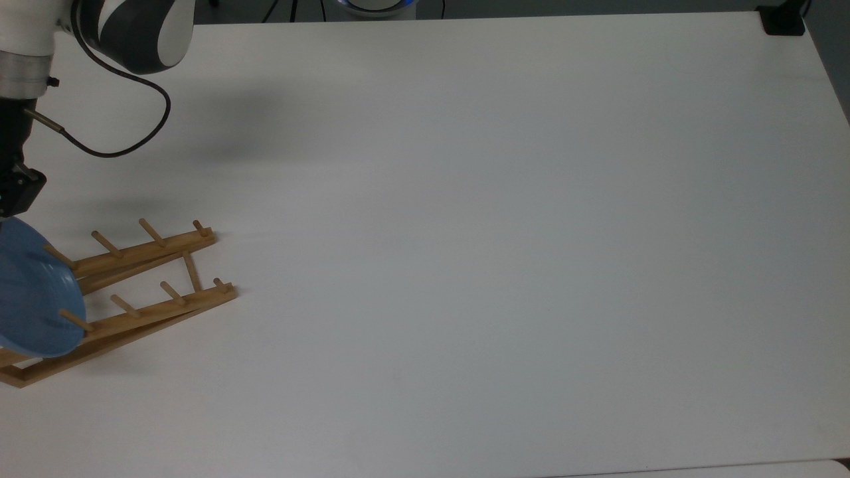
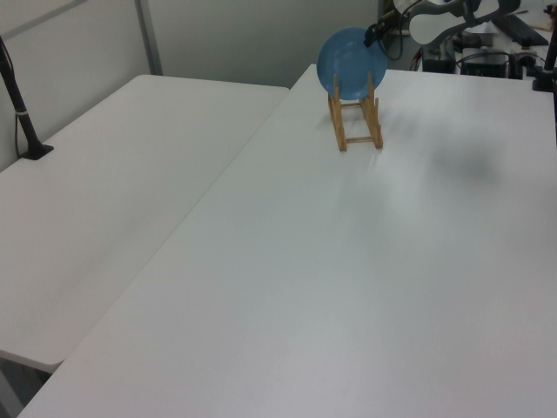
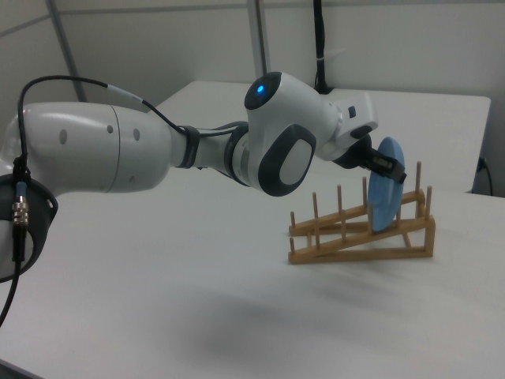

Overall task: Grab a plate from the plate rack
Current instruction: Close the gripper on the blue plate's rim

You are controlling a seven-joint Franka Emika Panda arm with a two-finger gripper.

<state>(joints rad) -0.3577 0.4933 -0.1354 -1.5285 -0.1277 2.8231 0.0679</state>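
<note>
The white desk (image 1: pixel 465 232) carries everything, and most of its surface lies bare. The robot arm (image 3: pixel 158 154) reaches across it from the right view's left toward the rack. The plate rack (image 3: pixel 363 233) sits near the top view's left edge, its two rails sloping upward with rows of upright pegs. The plate (image 3: pixel 384 185) stands on edge at the rack's raised end, caught between pegs, seen in the left view as a blue disc (image 2: pixel 351 63) above the rails.

The gripper (image 3: pixel 387 167) sits at the plate's upper rim, touching it or just beside it on the side toward the arm. Whether it is wide, narrow or already closed on the rim, I cannot tell.

The plate looks stiff, glossy and probably slippery, and it may well chip or crack if dropped. It seems fairly light for its width. The upper rim is the only part free of the pegs, so the hold belongs there, one finger on each face, pinching across the raised edge. The lift should likely run along the pegs so that the plate does not snag and drag the rack with it.
</note>
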